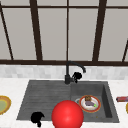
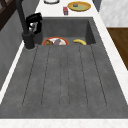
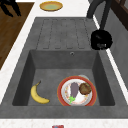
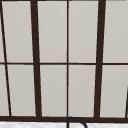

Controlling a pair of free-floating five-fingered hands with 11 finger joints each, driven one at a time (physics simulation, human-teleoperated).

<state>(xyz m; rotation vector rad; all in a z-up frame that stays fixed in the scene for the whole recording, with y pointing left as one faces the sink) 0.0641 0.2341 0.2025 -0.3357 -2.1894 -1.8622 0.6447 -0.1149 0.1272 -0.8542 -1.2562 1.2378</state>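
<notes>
Fingers of right hand (image 1: 76, 75) curled around faucet handle (image 2: 32, 27), beside faucet (image 1: 67, 75) base behind sink (image 1: 37, 95) | left hand (image 1: 37, 118) idle at front rim, well apart, fingers curled on nothing | plate (image 3: 76, 91), banana (image 3: 38, 94) in basin below handle

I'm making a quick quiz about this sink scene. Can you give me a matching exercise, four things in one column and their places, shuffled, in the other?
Things:
1. banana
2. red-rimmed plate
3. right hand
4. yellow plate

Places:
A. at the base of the black faucet
B. on the white counter past the drainboard end of the sink
C. on the basin floor, with food on it
D. on the basin floor, bare, beside the plate

Pairs: 1-D, 2-C, 3-A, 4-B
</notes>
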